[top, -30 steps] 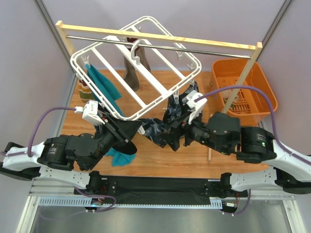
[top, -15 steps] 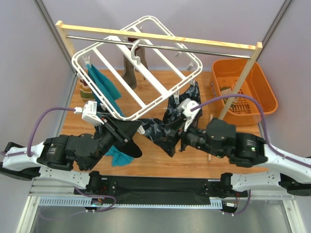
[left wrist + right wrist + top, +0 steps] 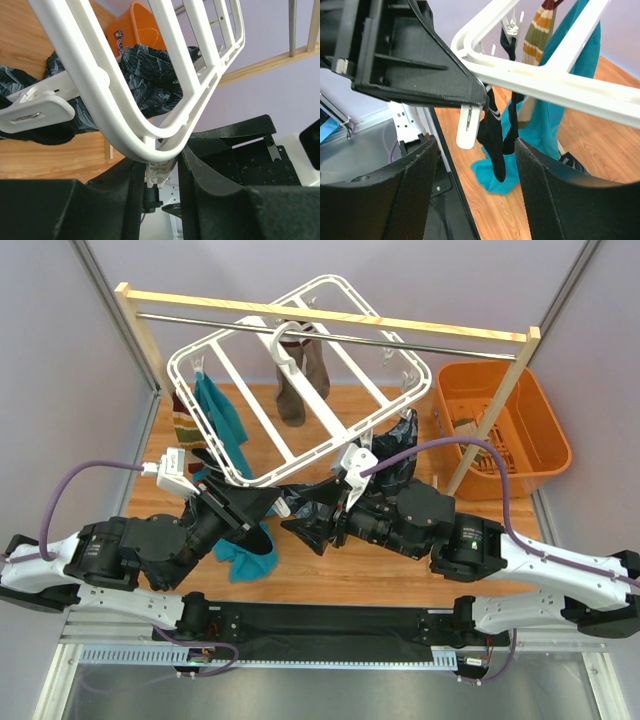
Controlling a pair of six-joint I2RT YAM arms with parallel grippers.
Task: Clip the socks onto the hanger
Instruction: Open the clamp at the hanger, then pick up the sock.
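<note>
The white hanger [image 3: 300,380] hangs tilted from the rail. My left gripper [image 3: 262,505] is shut on its near corner [image 3: 150,135], with the fingers [image 3: 132,200] on either side of the rim. A teal sock [image 3: 220,425], a grey-brown sock [image 3: 298,385] and a striped sock [image 3: 185,428] hang from it. My right gripper [image 3: 312,523] is open just right of that corner. In the right wrist view a white clip [image 3: 469,125] and a black sock [image 3: 495,137] dangle from the hanger ahead of the open right gripper [image 3: 475,150]. Another teal sock [image 3: 245,555] lies on the table.
A dark patterned cloth [image 3: 392,465] hangs from the hanger's right side and drapes down beneath the right gripper. An orange basket [image 3: 505,390] stands at the right. The wooden rack [image 3: 330,315] with its metal rail spans the back. Purple walls close both sides.
The right arm has moved left to the hanger's near corner, and its jaws have narrowed somewhat. The hanger has swung right, with the left gripper still on it.
</note>
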